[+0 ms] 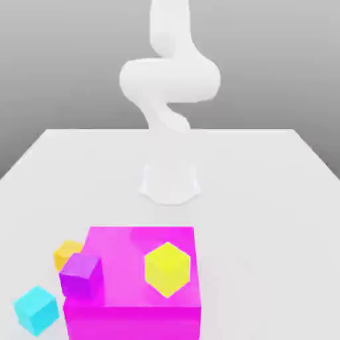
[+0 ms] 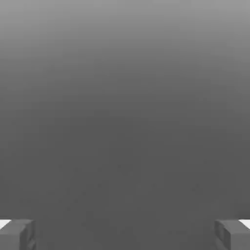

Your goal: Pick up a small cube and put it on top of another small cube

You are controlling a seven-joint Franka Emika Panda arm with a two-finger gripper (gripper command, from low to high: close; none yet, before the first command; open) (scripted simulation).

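Note:
A small orange cube (image 1: 66, 252) rests on the white table (image 1: 265, 199) at the exterior view's front left, partly hidden behind a purple cube (image 1: 81, 274). A small cyan cube (image 1: 36, 309) lies closer to the front, left of the big magenta block (image 1: 126, 265). In the hand view my gripper (image 2: 125, 234) is open, its two grey fingertips (image 2: 17, 234) far apart with nothing between them and plain grey behind. The white arm (image 1: 169, 80) rises from its base (image 1: 170, 184) at the table's middle, well behind the cubes.
A yellow cube (image 1: 167, 267) sits on top of the magenta block. The purple cube leans at that block's left edge, close to the orange one. Open table surface spreads to the exterior view's right and around the arm's base.

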